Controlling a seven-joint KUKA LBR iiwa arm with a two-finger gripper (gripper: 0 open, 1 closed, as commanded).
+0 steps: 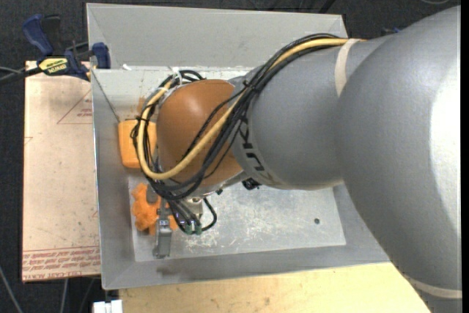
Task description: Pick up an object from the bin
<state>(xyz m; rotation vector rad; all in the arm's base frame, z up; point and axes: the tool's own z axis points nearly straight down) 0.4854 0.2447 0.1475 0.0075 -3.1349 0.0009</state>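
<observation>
My gripper (162,238) reaches down into the bin's front left corner, close to the left and front walls. A small lumpy orange thing (142,210) lies right beside it on its left, touching or nearly touching it; I cannot tell whether it is held. Further back along the left wall sits an orange rounded block (127,144), partly hidden behind the arm's cover.
The arm, with its orange cover and looped cables, hides the middle and back of the bin. To the right of the gripper a stretch of grey bin floor with pale scuffs shows, running to the front wall.
</observation>
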